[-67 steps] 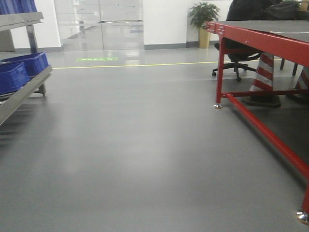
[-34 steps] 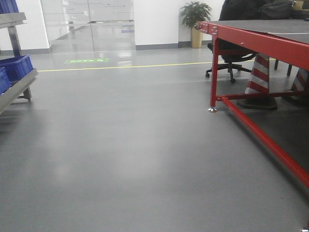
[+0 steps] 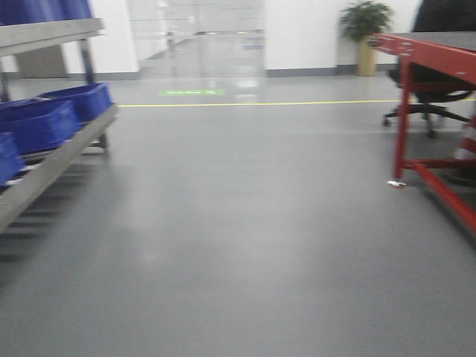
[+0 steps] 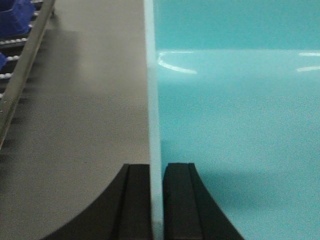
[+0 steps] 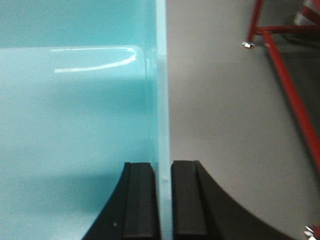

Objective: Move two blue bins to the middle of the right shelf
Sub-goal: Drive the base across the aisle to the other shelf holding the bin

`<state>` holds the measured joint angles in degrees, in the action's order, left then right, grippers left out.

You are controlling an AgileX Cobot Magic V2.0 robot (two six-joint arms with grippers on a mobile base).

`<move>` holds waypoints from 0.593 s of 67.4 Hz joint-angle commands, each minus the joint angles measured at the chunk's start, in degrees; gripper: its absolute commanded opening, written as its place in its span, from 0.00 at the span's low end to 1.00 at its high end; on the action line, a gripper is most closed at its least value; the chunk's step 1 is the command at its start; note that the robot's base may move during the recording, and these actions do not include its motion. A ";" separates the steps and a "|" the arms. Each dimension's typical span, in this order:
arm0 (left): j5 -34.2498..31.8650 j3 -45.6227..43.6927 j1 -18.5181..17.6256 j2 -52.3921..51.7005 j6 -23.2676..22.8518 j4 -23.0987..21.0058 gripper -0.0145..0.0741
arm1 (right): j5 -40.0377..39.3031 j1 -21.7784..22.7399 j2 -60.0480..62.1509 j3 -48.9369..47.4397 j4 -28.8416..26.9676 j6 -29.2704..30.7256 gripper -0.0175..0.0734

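Observation:
I hold one light blue-green bin between both arms. In the left wrist view my left gripper is shut on the bin's left wall, with the bin's inside to the right. My right gripper is shut on the bin's right wall, and the bin's inside lies to the left. In the front view, dark blue bins sit on a grey metal shelf at the left. Whether this is the right shelf I cannot tell.
A red-framed table stands at the right, with an office chair behind it. A potted plant is by the far wall. Grey floor with a yellow line stretches ahead. The shelf's roller rail runs close by on my left.
The front view first swung so the left shelf slid a little farther left, then swung back. Now more of the shelf shows, the red table sits farther right, and the picture is blurred.

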<state>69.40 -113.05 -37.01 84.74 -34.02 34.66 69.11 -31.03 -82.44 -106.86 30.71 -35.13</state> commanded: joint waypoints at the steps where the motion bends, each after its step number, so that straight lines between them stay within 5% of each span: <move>1: -1.86 -0.71 -0.37 -0.79 0.55 0.70 0.04 | -2.18 -0.03 0.31 -0.44 2.14 0.11 0.01; 40: -2.00 -0.71 -0.37 -0.79 0.55 0.68 0.04 | -2.18 -0.03 0.31 -0.44 2.14 0.11 0.01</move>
<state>69.40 -113.05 -37.01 84.74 -34.02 34.78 69.00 -31.03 -82.54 -106.86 30.71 -35.13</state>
